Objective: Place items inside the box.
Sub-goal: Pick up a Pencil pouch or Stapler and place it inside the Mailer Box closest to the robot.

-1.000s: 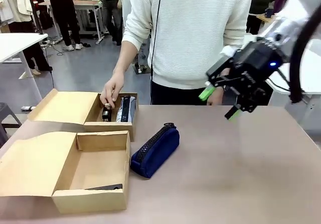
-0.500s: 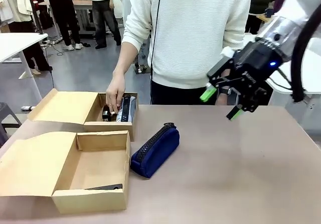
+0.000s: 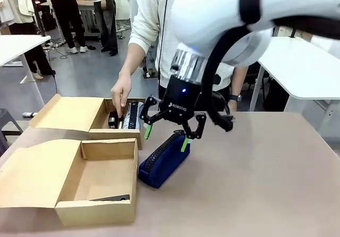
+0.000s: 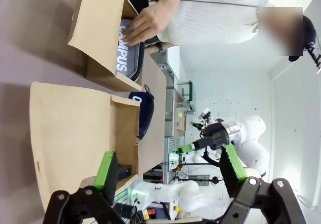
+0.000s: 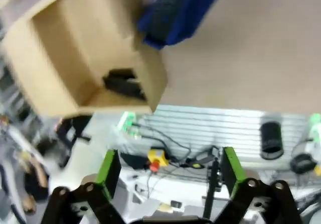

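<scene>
Lying on the counter (image 3: 255,184) just beside the near open box (image 3: 95,213), zip uppermost and not yet boxed: one navy zip pouch (image 3: 162,160). Handling, by estimate: light, soft and fabric-sided. It would likely sag if lifted by one end, so it is best pinched across the middle of its body, athwart the zip. Right fingers (image 3: 184,143): spread wide, empty, still well above the table, moving in toward the pouch. Left fingers (image 4: 106,170): spread wide, empty, touching nothing. Far box (image 3: 114,134): grey pouch (image 3: 133,116) printed CAMPUS inside, a person's hand (image 3: 121,94) reaching in over it. Near box: one black item (image 3: 109,198) low against the front wall, partly hidden, kind not determinable. The right wrist view is smeared by blur, and the far box's other contents are hard to make out.
</scene>
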Tool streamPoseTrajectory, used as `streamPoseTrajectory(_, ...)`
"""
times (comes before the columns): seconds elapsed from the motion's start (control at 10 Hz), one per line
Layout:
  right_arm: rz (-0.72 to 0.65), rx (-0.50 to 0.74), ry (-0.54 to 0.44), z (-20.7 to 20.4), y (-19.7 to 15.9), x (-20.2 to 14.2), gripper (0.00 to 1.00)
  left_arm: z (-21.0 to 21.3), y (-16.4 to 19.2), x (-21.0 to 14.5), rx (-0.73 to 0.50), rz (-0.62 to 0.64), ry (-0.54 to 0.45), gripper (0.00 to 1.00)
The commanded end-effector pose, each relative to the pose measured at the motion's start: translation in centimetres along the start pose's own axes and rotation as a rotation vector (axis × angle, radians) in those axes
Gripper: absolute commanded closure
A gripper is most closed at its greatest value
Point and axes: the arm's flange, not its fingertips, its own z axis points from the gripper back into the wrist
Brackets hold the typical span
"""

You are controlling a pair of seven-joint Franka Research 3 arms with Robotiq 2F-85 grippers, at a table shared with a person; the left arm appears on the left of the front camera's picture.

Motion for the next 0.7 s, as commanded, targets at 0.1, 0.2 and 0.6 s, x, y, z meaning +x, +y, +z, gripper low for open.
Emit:
streamPoseTrajectory(0.1, -0.159, -0.123, 0.042, 0.1, 0.8, 3.4, 0.00, 0.2, -0.1, -0.1, -0.017, -0.019, -0.002, 0.00)
streamPoseTrajectory(0.2, -0.098, -0.052, -0.011, -1.2, 0.2, 1.7, 0.00, 0.2, -0.1, -0.1, -0.017, -0.019, -0.002, 0.00)
streamPoseTrajectory(0.6, -0.260, -0.021, -0.147, -5.9, 1.4, 6.7, 0.00, 0.2, -0.1, -0.1, -0.017, -0.019, -0.002, 0.00)
